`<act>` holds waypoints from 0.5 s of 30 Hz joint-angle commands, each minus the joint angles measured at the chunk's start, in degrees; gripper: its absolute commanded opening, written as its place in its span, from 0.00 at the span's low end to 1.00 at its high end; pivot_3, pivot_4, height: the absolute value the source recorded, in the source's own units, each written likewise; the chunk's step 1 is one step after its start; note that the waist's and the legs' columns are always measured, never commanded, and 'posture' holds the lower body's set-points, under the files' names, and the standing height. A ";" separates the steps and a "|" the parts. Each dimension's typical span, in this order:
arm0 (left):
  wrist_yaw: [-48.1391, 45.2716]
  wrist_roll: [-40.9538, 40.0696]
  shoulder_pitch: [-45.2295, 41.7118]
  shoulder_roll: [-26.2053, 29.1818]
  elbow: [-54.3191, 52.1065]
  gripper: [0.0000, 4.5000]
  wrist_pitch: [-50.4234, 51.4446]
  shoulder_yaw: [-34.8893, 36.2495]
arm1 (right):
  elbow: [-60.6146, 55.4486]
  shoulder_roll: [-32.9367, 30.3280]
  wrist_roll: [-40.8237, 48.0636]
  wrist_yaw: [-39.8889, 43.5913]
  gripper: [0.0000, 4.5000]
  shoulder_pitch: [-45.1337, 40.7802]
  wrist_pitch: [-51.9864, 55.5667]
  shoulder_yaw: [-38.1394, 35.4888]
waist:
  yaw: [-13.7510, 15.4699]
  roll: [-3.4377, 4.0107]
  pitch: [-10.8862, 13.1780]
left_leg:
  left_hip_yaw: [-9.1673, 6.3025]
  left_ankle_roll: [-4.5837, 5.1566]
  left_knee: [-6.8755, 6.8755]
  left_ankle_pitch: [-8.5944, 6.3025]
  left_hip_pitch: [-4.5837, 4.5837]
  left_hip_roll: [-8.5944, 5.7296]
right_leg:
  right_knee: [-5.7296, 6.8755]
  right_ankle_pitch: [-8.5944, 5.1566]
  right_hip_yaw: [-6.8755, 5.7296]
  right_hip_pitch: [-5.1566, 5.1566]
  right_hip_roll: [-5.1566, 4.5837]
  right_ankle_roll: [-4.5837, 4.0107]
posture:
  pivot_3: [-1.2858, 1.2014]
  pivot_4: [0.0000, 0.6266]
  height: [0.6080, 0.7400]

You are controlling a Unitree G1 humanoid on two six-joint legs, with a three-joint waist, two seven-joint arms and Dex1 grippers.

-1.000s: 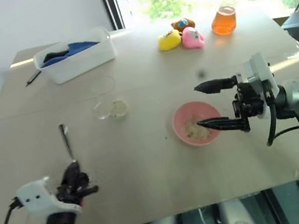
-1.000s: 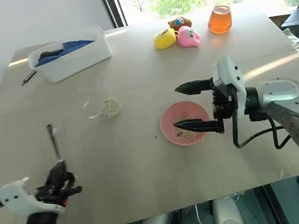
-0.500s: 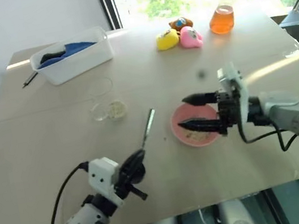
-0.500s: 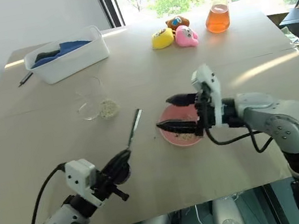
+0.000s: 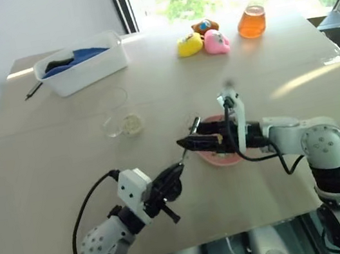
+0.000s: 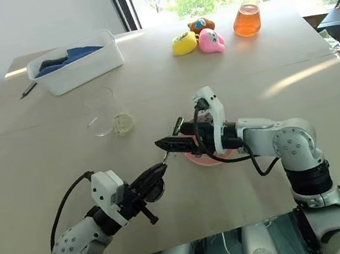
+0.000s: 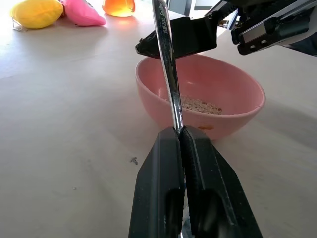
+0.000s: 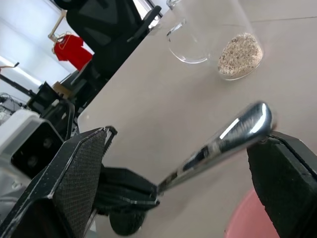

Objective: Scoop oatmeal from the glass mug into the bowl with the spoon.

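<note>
Oatmeal (image 8: 240,54) lies as a small pale heap at the bottom of the one glass mug (image 5: 117,111), which stands on the surface (image 5: 65,164) well apart from the single pink bowl (image 7: 198,101); a thin layer of the same flakes is already seen inside the bowl. One spoon (image 7: 167,64) is pinched by its handle between the shut fingers of the left tool (image 7: 179,144), its shaft rising toward the bowl's rim. The right tool (image 6: 178,135) is held with its jaws spread wide on either side of the spoon's upper end, gripping nothing. The flakes are judged dry, loose and very light (easily spilled by a tilt or a jolt), so the spoon is best kept level once loaded. The spoon looks stiff, thin and slippery, and a firm grip low on the handle seems wise. The mug appears thin-walled and fragile, best steadied gently around its side. Two tools are counted.
</note>
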 commanded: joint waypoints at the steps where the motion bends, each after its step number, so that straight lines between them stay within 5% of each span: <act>1: -0.50 -0.51 0.19 0.47 -0.51 0.01 -1.92 -0.23 | -0.46 0.89 2.08 -0.43 1.00 -1.90 0.00 -1.49 | 0.02 0.01 0.00 | -0.01 0.00 0.00 0.00 0.00 0.00 | 0.00 0.00 -0.01 0.00 0.00 0.00 | 0.52 0.24 1.00; 3: -0.38 -0.49 0.02 0.52 -0.39 0.01 -1.95 -0.35 | -0.18 1.05 2.19 -0.48 1.00 -2.18 0.13 -1.63 | 0.01 0.02 0.01 | -0.01 0.00 0.00 0.00 0.00 0.00 | 0.02 0.00 -0.01 0.00 0.01 0.00 | 0.52 0.24 1.00; 6: 0.00 -0.47 -0.59 0.18 0.32 0.00 -2.48 -0.09 | -0.06 1.06 3.69 -0.37 0.83 -2.64 1.00 -2.01 | 0.01 0.02 0.01 | -0.01 0.00 0.00 0.00 0.00 0.00 | 0.01 0.00 0.00 0.00 0.01 0.00 | 0.52 0.24 1.00; 14: -0.28 -0.38 -1.78 0.41 1.78 0.00 -3.16 -0.37 | 0.54 1.04 4.15 -1.26 0.03 -3.24 1.17 -2.43 | -0.10 0.04 0.01 | 0.00 0.00 0.00 0.00 0.01 0.00 | 0.04 0.00 0.00 -0.01 0.01 0.00 | 0.52 0.24 1.00; 15: -0.40 -0.45 -1.77 0.50 1.90 0.00 -3.19 -0.32 | 0.68 1.27 4.37 -1.48 0.01 -3.44 1.08 -2.58 | -0.11 0.05 0.01 | 0.01 0.00 0.00 0.00 0.01 0.00 | 0.04 0.00 0.01 -0.02 0.01 0.00 | 0.52 0.24 1.00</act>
